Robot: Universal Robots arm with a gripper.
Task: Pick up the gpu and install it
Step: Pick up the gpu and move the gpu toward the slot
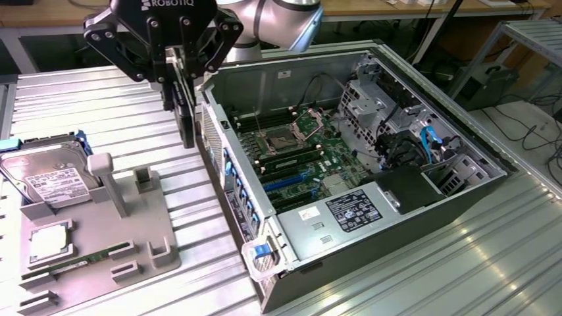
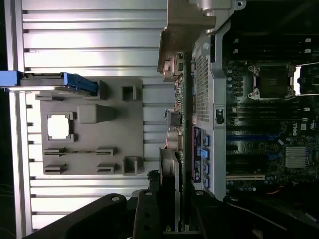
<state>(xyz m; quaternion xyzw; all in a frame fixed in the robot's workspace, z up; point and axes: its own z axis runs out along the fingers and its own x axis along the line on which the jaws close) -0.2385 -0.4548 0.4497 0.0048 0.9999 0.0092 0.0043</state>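
Note:
My gripper [image 1: 178, 78] is shut on the gpu [image 1: 186, 115], a thin dark card that hangs on edge below the fingers. It is in the air just outside the rear wall of the open computer case [image 1: 369, 197], on the exterior view's left of that wall. In the wrist view the gpu [image 2: 182, 124] is seen edge-on, green board toward the case, with its silver bracket [image 2: 182, 30] at the far end and the gripper [image 2: 172, 201] clamped on the near end. Inside the case, the motherboard [image 1: 299, 148] lies with its blue and white expansion slots [image 2: 249, 137] in view.
A grey parts fixture [image 1: 131, 230] sits on the ribbed metal table at the exterior view's left. It holds a silver hard drive [image 1: 49, 174], a processor [image 1: 49, 240] and a green memory stick [image 1: 79, 260]. The drive cage and cables [image 1: 422, 145] fill the case's far side.

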